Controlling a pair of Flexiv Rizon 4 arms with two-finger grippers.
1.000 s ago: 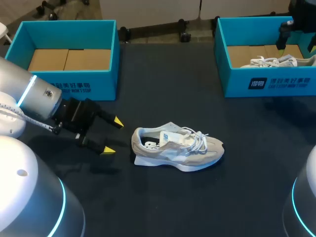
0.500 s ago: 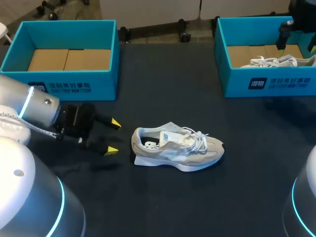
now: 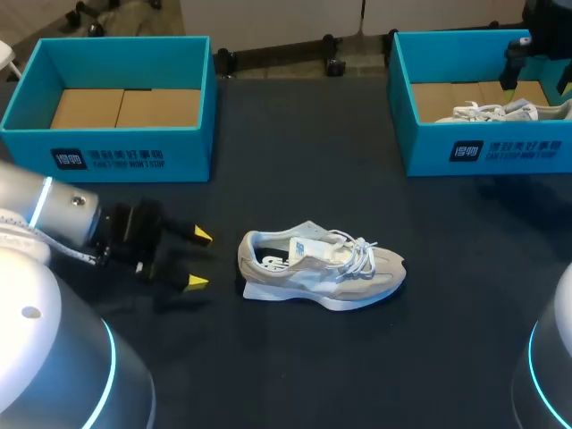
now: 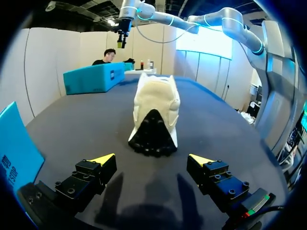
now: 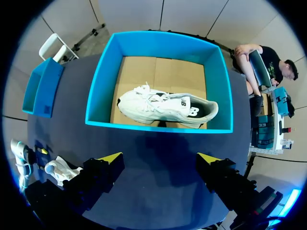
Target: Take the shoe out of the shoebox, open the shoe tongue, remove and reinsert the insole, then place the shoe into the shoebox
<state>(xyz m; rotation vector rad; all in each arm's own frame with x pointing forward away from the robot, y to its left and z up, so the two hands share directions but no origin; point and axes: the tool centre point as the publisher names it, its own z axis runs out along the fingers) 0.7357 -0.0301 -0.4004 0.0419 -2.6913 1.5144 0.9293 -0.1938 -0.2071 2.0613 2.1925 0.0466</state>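
Head view: left hand (image 3: 198, 259) spread, low, facing shoe (image 3: 322, 273) heel.

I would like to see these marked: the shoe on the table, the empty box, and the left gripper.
shoe on the table (image 3: 329, 277), head view, on its side panel.
empty box (image 3: 107, 161), head view, on its front wall.
left gripper (image 3: 197, 258), head view, midway between its yellow tips.

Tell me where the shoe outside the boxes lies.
In the head view, the shoe lies centrally on the table, heel toward the open left pincer.
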